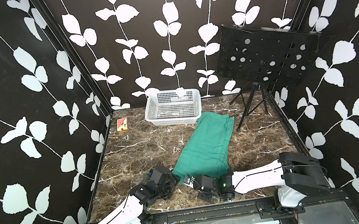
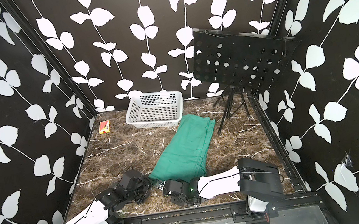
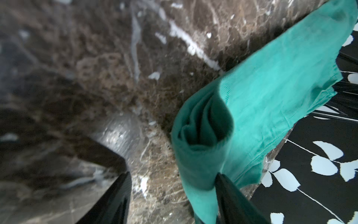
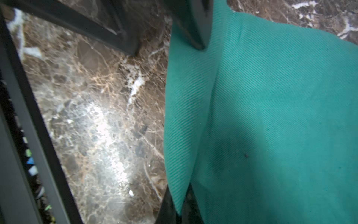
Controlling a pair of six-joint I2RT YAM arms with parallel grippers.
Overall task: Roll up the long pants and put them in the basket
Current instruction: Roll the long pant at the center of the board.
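Teal-green cotton long pants [image 1: 205, 147] run near edge to far on the marble tabletop [image 1: 143, 151]. Right claw [image 4: 179, 210] clamps them, left claw [image 3: 172, 175] gapes; its wrist view alone shows curled layers.

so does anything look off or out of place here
Nothing spilled or damaged. The long pants lie folded in a strip, skewed across the marble table, far end at the white basket corner. A card box and a music stand also stand there, unrelated to rolling.
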